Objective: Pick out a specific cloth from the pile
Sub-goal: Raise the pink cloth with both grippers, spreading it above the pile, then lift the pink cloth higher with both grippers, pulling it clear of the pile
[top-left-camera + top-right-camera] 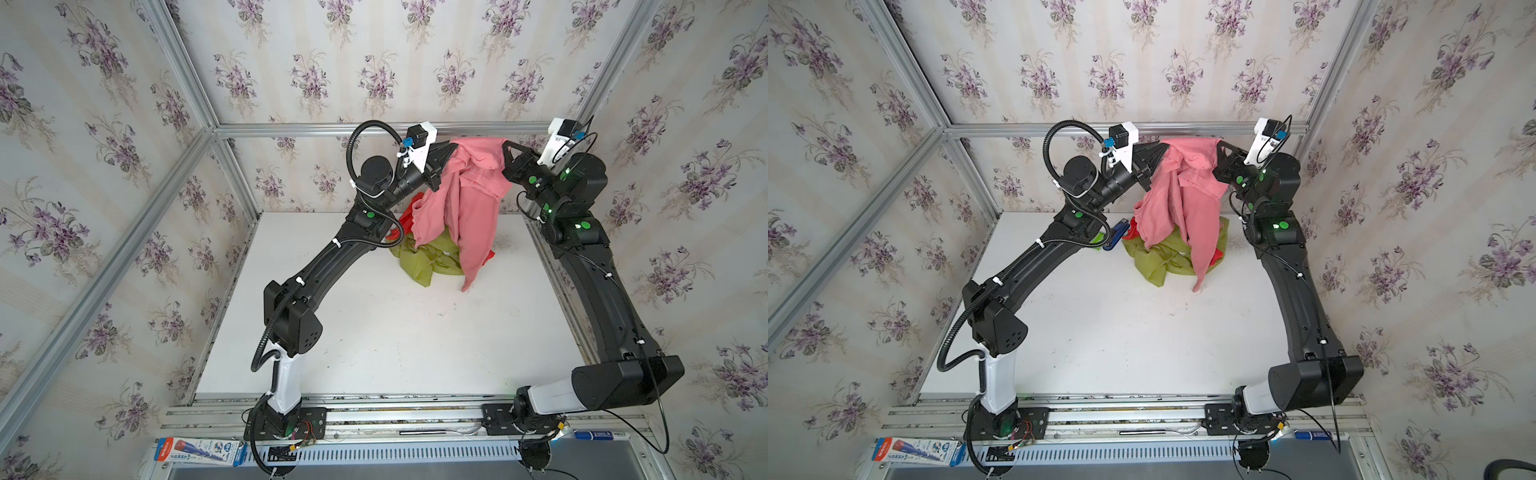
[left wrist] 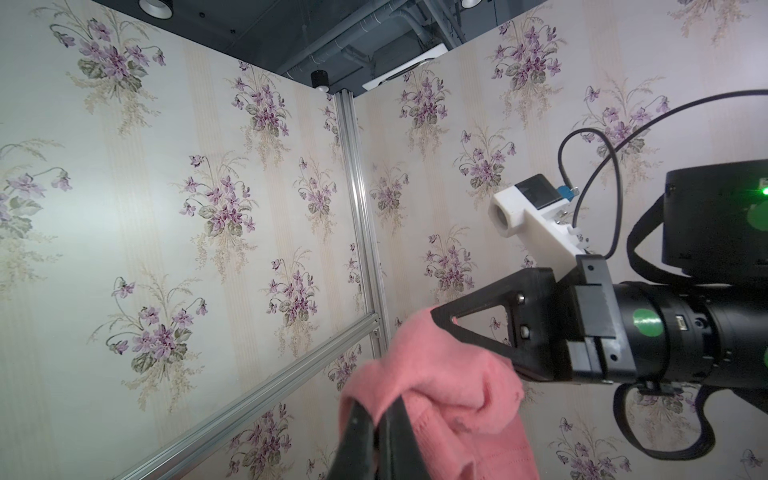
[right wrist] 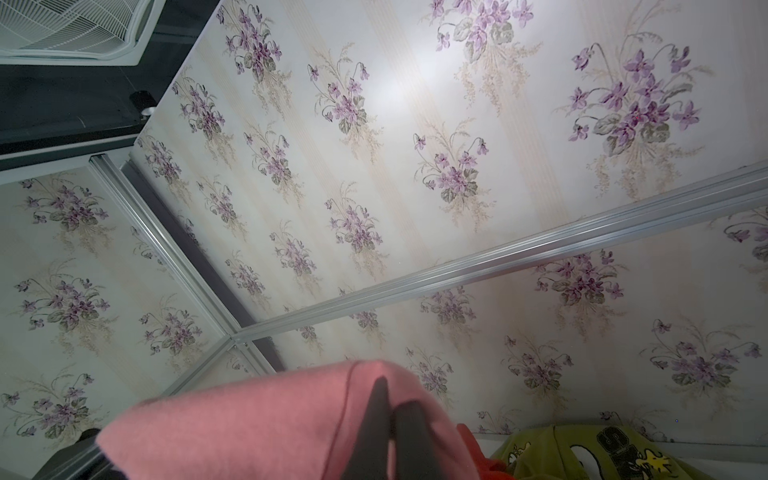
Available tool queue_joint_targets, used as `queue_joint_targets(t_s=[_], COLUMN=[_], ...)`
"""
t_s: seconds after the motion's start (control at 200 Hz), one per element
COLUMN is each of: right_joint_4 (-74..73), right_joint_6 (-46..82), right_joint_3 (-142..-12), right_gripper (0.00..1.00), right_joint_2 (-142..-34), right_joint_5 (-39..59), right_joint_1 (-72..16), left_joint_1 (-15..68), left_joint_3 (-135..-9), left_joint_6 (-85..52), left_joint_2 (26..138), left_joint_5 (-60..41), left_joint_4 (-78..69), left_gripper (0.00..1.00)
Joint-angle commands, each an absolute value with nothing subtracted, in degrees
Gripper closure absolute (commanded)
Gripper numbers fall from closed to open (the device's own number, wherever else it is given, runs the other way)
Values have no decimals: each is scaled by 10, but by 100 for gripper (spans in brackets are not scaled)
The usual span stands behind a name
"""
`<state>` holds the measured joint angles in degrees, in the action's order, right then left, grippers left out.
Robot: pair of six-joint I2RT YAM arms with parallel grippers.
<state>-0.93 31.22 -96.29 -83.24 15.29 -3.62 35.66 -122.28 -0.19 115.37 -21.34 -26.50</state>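
Where the left gripper stands: raised high at the back, on the left of the load. The left gripper [image 1: 450, 146] is clenched on the upper left corner of the salmon-pink cloth [image 1: 457, 208], and the left wrist view shows pink knit pinched between its fingers [image 2: 355, 434].
Salmon-pink cloth: slung between the two grippers, its top edge running short and nearly level from one to the other. Its long axis hangs straight down.
Right gripper: level with its partner, on the right. The right gripper [image 1: 506, 146] is clamped on the upper right corner, with fabric wrapped over its tips in the right wrist view.
Pile: directly beneath the cloth on the white table [image 1: 374, 332], with the red cloth [image 1: 409, 216] to the left behind it and the printed olive-green cloth [image 1: 424, 262] in front.
Deciding relation: the cloth's lower part drapes down across the pile, so it likely needs to clear the pile upward or toward the front.
Nearer arm: neither, since both hold it.
Doubt: the hanging sleeve tip may brush the table or hang just clear; I cannot tell which.
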Motion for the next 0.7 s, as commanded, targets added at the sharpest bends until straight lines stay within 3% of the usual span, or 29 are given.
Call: queue_joint_targets(t_s=[0.0,0.355,0.695], right_joint_4=[-19,17,46], right_joint_6=[307,285,290], right_joint_3=[-977,-1006,-1054], right_gripper=[100,100,100], right_joint_2=[-834,-827,-845], right_joint_5=[157,148,143], right_joint_1=[-36,-23,1], left_joint_1=[358,372,384], left_joint_3=[-1224,-1199,-1274], left_joint_6=[-12,-9,-6], left_joint_2=[1141,1117,1149], left_joint_5=[-212,-206,-176], left_joint_4=[-334,-345,-324], left_gripper=[100,100,100])
